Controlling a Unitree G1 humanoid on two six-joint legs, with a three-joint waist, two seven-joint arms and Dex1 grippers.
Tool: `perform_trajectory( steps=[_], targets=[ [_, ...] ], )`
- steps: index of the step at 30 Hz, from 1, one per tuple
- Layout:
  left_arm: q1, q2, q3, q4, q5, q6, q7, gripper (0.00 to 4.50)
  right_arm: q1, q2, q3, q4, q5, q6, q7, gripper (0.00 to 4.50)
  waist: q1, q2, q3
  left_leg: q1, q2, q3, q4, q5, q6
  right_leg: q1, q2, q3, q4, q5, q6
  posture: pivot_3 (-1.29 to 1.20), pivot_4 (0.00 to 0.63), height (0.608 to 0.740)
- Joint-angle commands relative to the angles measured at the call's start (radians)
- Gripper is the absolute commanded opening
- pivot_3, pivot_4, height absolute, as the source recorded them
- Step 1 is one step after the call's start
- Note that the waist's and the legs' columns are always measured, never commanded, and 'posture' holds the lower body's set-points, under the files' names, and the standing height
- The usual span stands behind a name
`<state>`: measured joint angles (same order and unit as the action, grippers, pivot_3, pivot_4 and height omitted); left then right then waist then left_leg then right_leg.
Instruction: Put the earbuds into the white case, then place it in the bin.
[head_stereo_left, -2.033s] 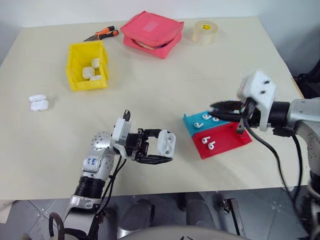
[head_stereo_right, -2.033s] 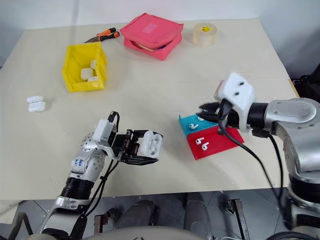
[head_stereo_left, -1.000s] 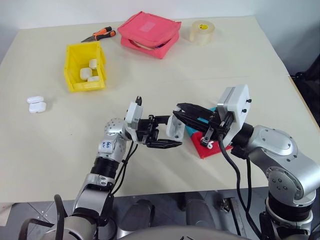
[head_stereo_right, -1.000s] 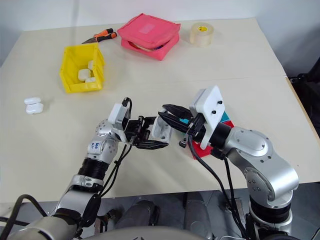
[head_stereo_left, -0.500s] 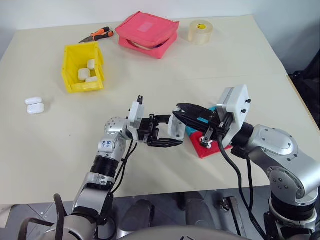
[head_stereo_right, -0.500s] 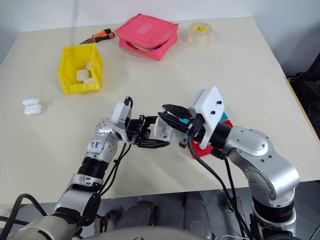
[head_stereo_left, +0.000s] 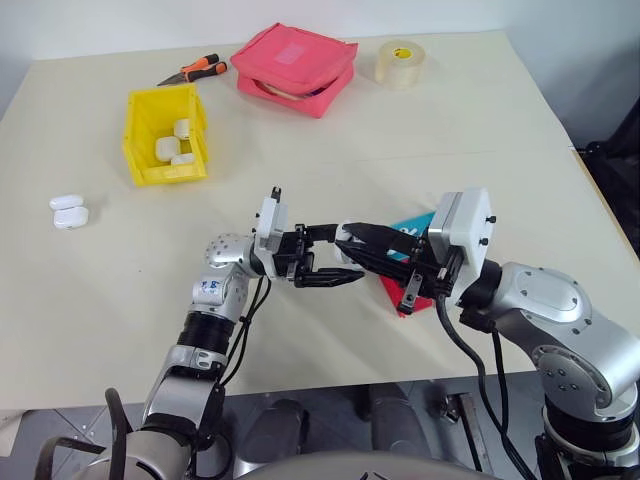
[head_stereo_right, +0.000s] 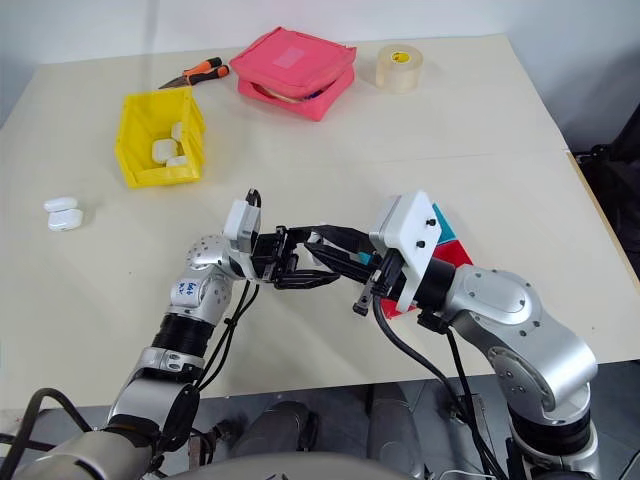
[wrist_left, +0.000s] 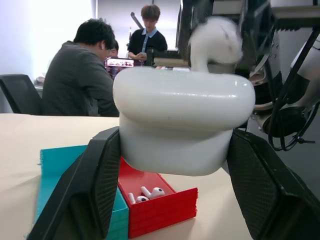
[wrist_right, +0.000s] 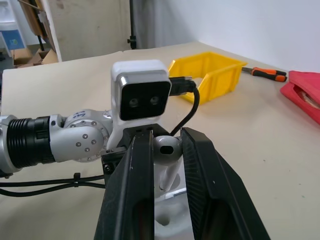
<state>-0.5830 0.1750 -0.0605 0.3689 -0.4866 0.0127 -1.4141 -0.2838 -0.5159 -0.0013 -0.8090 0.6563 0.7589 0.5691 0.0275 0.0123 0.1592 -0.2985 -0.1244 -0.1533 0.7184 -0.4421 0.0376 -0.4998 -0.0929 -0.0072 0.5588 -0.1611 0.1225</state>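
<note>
**Earbud meeting case mid-air above counter**

L gripper (head_stereo_left: 335, 262) fingers clamped on small glossy white rounded charging case (wrist_left: 182, 122), held up above the beige counter (head_stereo_left: 420, 130) near its front edge. R gripper (wrist_right: 167, 150) fingers pinch a tiny glossy white earbud (wrist_right: 167, 146) w/ short stem, narrow gap, tip right at the case. Teal and red shallow trays (wrist_left: 150, 200) sit just behind/below the R gripper; two more earbuds (wrist_left: 145, 194) lie in the red one. Bright yellow plastic bin (head_stereo_left: 165, 130) is far-left w/ white cases inside, well apart from both grippers. One open white case lies loose at the counter's left edge.
</note>
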Motion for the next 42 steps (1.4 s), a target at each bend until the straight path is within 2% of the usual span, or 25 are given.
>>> perform_trajectory(
  steps=[1, 17, 34, 42],
  targets=[
    [-0.014, 0.005, -0.011, -0.047, -0.009, 0.002, -0.015, 2.79, 0.006, -0.009, 0.01, 0.019, -0.027, -0.059, 0.013, 0.43, 0.0, 0.0, 0.0, 0.0, 0.0, 0.0, 0.0, 0.0, 0.0, 0.0, 0.0, 0.0, 0.0, 0.0, 0.0, 0.0, 0.15, 0.74],
    [0.041, 0.015, -0.006, -0.17, -0.024, 0.064, 0.076, 2.79, 0.085, 0.004, 0.033, 0.093, -0.08, -0.179, 0.029, 0.43, 0.0, 0.0, 0.0, 0.0, 0.0, 0.0, 0.0, 0.0, 0.0, 0.0, 0.0, 0.0, 0.0, 0.0, 0.0, 0.0, 0.15, 0.74],
    [0.053, -0.006, 0.002, -0.189, -0.048, 0.052, 0.069, 2.79, 0.1, 0.058, 0.116, 0.223, -0.152, -0.326, 0.033, 0.43, -0.001, 0.0, 0.0, 0.0, 0.0, 0.0, 0.0, 0.0, 0.0, 0.0, 0.0, 0.0, 0.0, 0.0, 0.0, 0.0, 0.15, 0.74],
    [0.03, 0.003, 0.041, -0.143, -0.043, 0.017, 0.072, 2.79, 0.127, -0.035, 0.135, 0.197, -0.186, -0.28, 0.06, 0.43, -0.001, 0.0, 0.0, 0.0, 0.0, 0.0, 0.0, 0.0, 0.0, 0.0, 0.0, 0.0, 0.0, 0.0, 0.0, 0.0, 0.15, 0.74]
  ],
)
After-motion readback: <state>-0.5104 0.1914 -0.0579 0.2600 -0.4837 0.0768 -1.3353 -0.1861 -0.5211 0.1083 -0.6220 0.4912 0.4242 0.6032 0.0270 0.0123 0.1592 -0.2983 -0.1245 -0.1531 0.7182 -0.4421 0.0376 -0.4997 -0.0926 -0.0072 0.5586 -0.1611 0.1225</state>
